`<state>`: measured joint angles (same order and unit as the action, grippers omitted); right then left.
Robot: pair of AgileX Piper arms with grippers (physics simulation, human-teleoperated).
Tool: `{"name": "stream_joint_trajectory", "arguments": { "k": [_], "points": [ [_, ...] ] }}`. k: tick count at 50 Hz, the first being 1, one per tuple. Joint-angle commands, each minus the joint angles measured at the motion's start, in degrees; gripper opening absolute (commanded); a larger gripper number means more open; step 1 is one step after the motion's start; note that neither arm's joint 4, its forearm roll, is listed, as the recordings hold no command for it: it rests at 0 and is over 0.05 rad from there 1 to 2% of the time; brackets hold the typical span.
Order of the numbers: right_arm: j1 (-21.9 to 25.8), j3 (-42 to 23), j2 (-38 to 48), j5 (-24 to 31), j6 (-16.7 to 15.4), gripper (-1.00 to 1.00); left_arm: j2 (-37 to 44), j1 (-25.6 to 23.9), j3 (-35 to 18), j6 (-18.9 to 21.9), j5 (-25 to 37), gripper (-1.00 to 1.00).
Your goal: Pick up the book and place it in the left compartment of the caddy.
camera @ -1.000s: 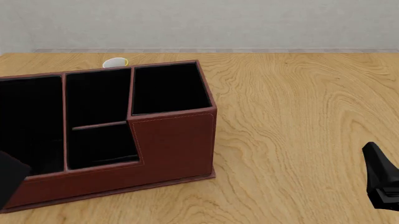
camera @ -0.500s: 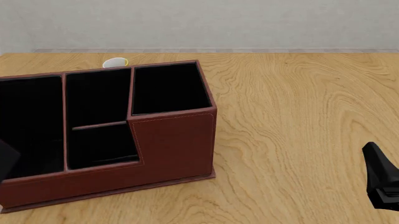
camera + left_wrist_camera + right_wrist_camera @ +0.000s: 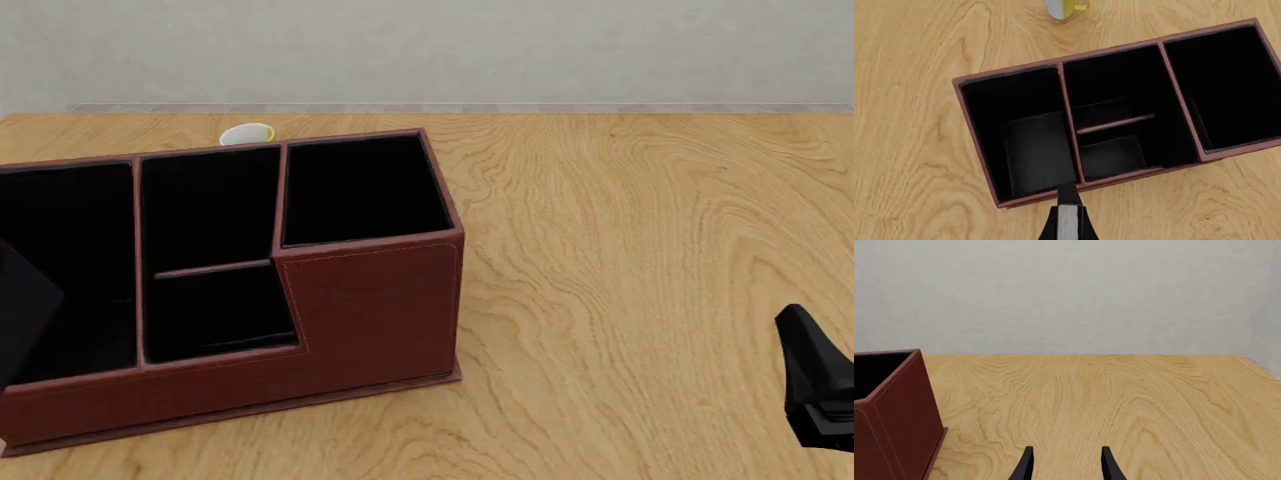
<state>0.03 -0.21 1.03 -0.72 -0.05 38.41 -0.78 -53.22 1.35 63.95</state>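
The reddish-brown caddy [image 3: 374, 310] stands on the left of the table and also shows in the left wrist view [image 3: 1121, 50]. Its left compartment [image 3: 1021, 135] is long, black-lined and empty. My left gripper [image 3: 1067, 236] is shut on the black book [image 3: 1067, 220], seen edge-on with its white page strip, held above the caddy's front wall by the left compartment. In the front view the book [image 3: 24, 310] is a black slab at the left edge, over that compartment [image 3: 74, 260]. My right gripper [image 3: 1066, 465] is open and empty, low at the right [image 3: 817, 385].
A small white and yellow cup [image 3: 247, 133] lies behind the caddy and also shows in the left wrist view [image 3: 1064, 6]. Bare wooden table [image 3: 641, 250] stretches right of the caddy. A grey wall closes the far side.
The black book at the left edge has risen and moved forward, from in front of the caddy's low wall to over the left compartment. The right gripper has not moved.
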Motion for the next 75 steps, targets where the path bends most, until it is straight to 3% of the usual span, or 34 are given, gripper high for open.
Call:
{"name": "stream_joint_trajectory", "arguments": {
  "k": [1, 17, 75],
  "points": [
    [-0.02, 0.03, -0.26, 0.19, 0.07, 1.0, 4.08, 2.1, 1.74, 0.25, -5.57, -1.0],
    [0.0, 0.03, -0.26, 0.19, 0.02, 1.0, 9.66, 5.78, 2.77, 0.73, -11.28, -1.0],
    [-0.01, 0.03, -0.25, 0.19, 0.01, 1.0, 17.87, 11.03, 0.38, -0.75, -18.11, -1.0]
  ]
}}
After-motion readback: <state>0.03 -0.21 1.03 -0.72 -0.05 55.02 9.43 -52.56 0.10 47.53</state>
